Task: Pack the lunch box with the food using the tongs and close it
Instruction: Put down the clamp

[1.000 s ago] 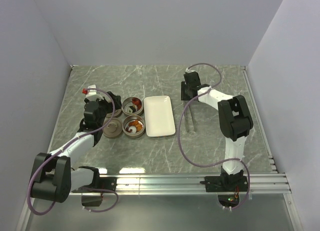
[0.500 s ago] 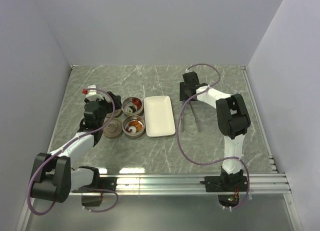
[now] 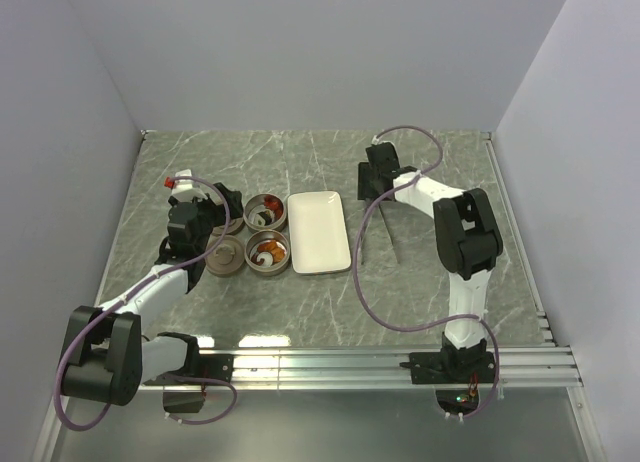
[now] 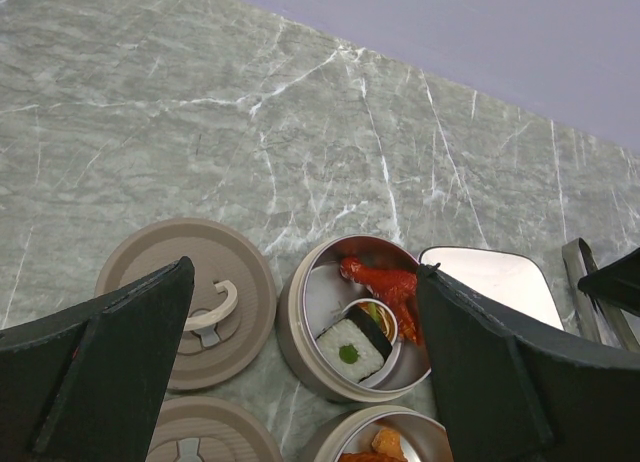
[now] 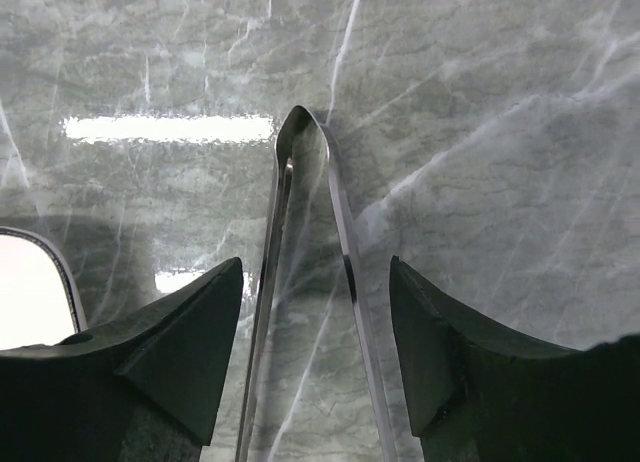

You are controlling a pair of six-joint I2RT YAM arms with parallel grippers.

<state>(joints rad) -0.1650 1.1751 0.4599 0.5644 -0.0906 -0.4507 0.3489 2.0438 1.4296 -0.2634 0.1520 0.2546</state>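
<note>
The lunch box is two round tins with their lids off. The far tin [image 4: 310, 332] [image 3: 265, 212] holds food: a red piece [image 4: 385, 282] and a white rice block [image 4: 350, 350]. The near tin [image 4: 400, 427] [image 3: 268, 251] holds orange pieces. Two handled lids [image 4: 185, 302] [image 4: 205, 432] lie to the tins' left. My left gripper [image 4: 305, 272] [image 3: 222, 210] hovers open over the far lid and tin, holding nothing. The tongs [image 5: 340, 232] [image 3: 377, 232] lie on the table, their arms spread. My right gripper [image 5: 315, 267] [image 3: 372, 187] is open, its fingers on either side of the arms with a gap on each side.
A white rectangular tray [image 3: 318, 232] [image 4: 490, 282] lies between the tins and the tongs, with nothing on it. Purple cables loop from both arms. Grey walls close in the marble table on the left, back and right.
My right gripper has opened, and the tongs' arms have sprung apart on the table. The left arm, tins and lids have not moved.
</note>
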